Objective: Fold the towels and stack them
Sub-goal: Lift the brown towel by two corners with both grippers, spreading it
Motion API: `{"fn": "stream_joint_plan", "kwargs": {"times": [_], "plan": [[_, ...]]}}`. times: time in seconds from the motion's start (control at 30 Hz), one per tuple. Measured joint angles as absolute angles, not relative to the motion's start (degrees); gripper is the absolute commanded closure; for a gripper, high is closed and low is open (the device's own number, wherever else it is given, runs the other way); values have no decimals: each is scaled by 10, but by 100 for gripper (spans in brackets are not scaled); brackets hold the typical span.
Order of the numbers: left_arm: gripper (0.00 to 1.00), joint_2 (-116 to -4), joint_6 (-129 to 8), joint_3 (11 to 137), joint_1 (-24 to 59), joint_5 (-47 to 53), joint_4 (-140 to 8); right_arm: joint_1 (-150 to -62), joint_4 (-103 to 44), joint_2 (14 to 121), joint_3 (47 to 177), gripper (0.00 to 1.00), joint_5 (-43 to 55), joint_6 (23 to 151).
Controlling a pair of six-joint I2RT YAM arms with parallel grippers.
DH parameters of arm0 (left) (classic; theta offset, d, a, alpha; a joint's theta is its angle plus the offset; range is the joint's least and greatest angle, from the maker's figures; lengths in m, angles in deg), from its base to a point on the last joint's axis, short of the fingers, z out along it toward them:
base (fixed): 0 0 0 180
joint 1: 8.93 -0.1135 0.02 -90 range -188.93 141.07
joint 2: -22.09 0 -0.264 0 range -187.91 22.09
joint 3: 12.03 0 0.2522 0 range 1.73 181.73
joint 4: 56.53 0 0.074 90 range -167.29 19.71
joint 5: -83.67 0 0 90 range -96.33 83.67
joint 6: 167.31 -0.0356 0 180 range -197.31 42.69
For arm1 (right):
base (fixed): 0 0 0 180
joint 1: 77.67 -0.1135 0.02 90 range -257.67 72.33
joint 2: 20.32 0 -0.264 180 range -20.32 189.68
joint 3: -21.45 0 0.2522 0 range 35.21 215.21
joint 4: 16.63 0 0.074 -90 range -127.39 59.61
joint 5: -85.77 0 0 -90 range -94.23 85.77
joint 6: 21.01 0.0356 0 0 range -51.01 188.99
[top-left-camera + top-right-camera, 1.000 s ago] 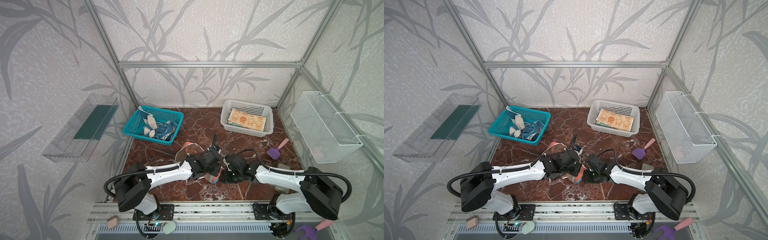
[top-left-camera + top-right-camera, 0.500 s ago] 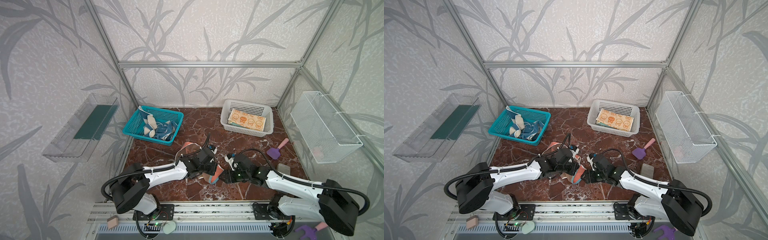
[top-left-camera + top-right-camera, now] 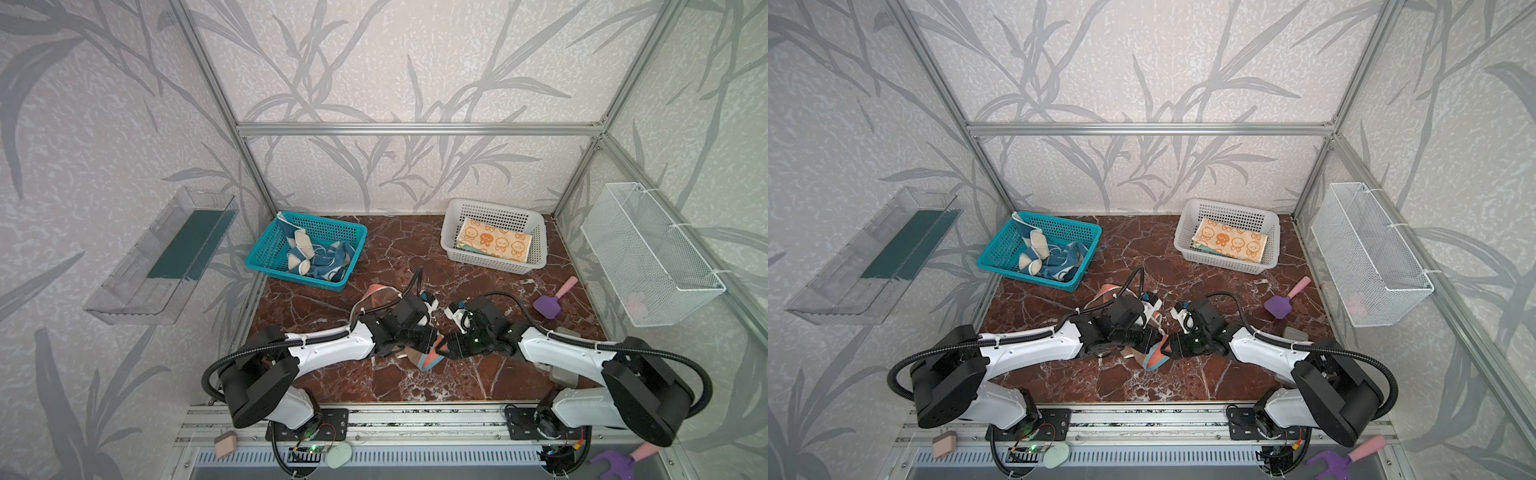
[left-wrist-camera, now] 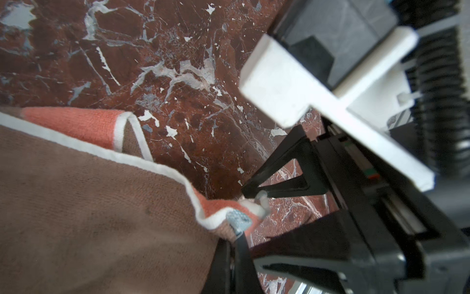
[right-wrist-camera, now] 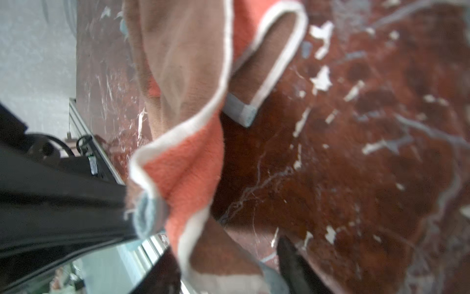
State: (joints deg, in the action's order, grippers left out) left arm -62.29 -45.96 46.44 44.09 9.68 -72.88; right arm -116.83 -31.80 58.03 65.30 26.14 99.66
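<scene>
The coral towel (image 3: 427, 360) hangs bunched over the table (image 3: 415, 388), near the middle of its front edge, with its brown back and white hem showing in both wrist views. My left tool (image 4: 235, 229) is clenched on one hemmed corner. My right tool (image 3: 444, 348) stands spread, a finger on either side of another hemmed part of the towel, hanging below that corner. At the table's back right corner a folded cream towel (image 3: 494, 243) lies in the white basket (image 3: 486, 261). Crumpled blue-and-cream towels (image 3: 322, 264) sit in the teal basket (image 3: 291, 277) at the back left.
</scene>
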Motion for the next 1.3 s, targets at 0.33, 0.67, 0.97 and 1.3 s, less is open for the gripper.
{"fn": "stream_joint_plan", "kwargs": {"times": [0.33,0.67,0.97,1.3], "plan": [[100,-589,-476,465,404,99,-766,-1165,-307,525,648,100,234,1020],[100,-410,-496,476,348,-18,-852,-1060,-479,366,668,100,149,1135],[100,-359,-581,665,298,-90,-876,-1059,-633,402,1061,100,109,1041],[100,-371,-644,770,292,-105,-903,-1061,-725,475,1241,100,111,971]]}}
